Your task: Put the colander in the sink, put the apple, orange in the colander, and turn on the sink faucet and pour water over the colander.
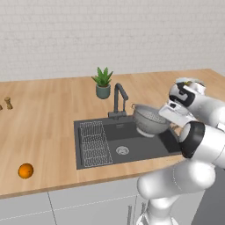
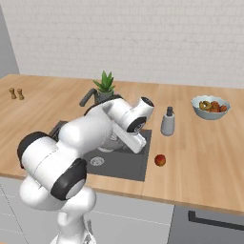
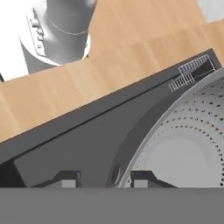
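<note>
Colander is shown let go over the right end of the sink, tilted, beside the sink faucet. Its rim is seen between the open fingers of the gripper, one tip inside the bowl and one outside. Release is judged to be already done.

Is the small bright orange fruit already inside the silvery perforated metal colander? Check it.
No, the small bright orange fruit lies on the wooden counter, far left of the silvery perforated metal colander.

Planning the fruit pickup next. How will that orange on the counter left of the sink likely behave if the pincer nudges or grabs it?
The small round bright orange fruit would probably roll if nudged: it is a ball resting on flat wooden counter with nothing beside it. Its plain smooth skin may slip between narrow fingertips, so a centred grip seems wise. It looks firm and should keep its shape.
</note>
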